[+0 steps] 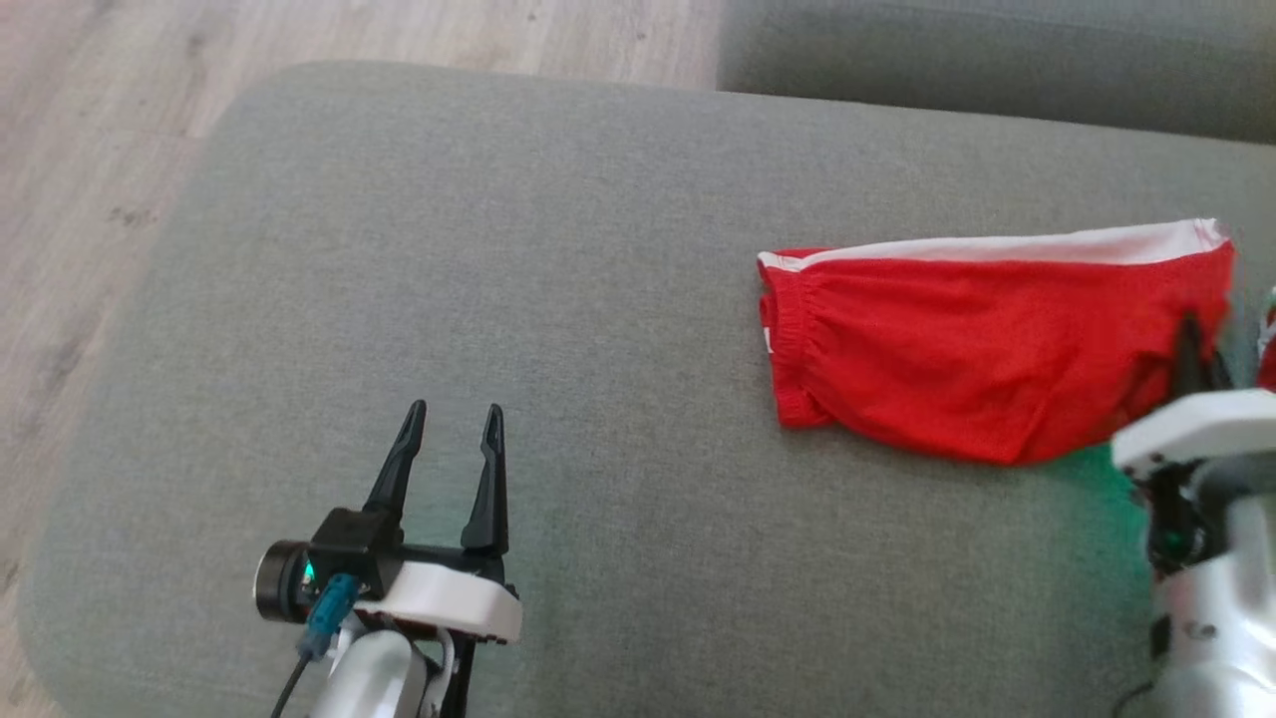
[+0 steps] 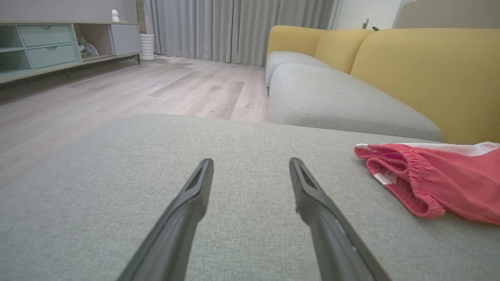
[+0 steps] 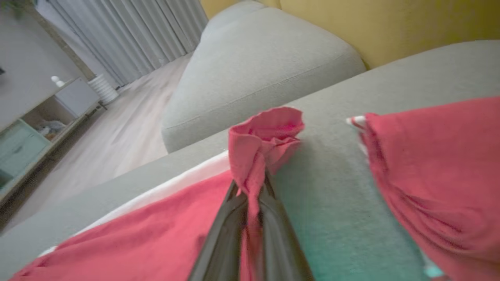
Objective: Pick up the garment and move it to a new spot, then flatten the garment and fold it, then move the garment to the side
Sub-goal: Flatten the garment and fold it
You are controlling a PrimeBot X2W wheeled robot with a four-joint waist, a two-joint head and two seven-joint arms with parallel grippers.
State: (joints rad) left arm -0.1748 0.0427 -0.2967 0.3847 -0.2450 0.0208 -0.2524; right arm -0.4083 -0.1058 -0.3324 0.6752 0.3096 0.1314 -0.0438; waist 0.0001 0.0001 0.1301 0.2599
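Right gripper (image 3: 250,187) is clamping its jaws on a bunched fold of the limp, light red shorts (image 1: 977,369); left gripper (image 1: 454,414) is hovering, jaws apart. Their elastic waistband (image 1: 793,329) is probably offering a firmer hold

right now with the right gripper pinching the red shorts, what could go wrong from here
1. The right gripper is shut on just a small bunched pinch of the red shorts; a pull could slip it free.
2. The left gripper is open over the grey cushion, apart from the shorts, so a one-sided drag may crumple them instead of keeping them flat.
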